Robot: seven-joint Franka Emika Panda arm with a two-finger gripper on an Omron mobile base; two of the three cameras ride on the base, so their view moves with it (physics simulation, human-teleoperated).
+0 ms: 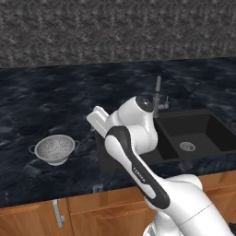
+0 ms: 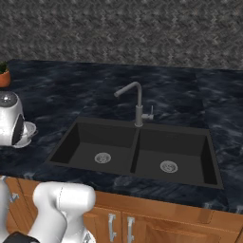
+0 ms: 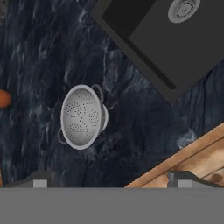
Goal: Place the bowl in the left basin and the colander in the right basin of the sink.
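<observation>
Dark marbled counter (image 1: 41,106) across the frame, carrying everything. Black sink (image 2: 135,152) centre of right base view, faucet (image 2: 135,102) behind; left basin (image 2: 97,147) and right basin (image 2: 173,156) both bare. Colander (image 3: 82,116) centre-left in hand view, upright on counter, well apart from sink at upper right. End effector (image 3: 109,179) high above, fingertips (image 3: 39,180) spread wide, holding nothing. Likely step: reaching for colander. Next: shift left over it, descend, pinch rim.
</observation>
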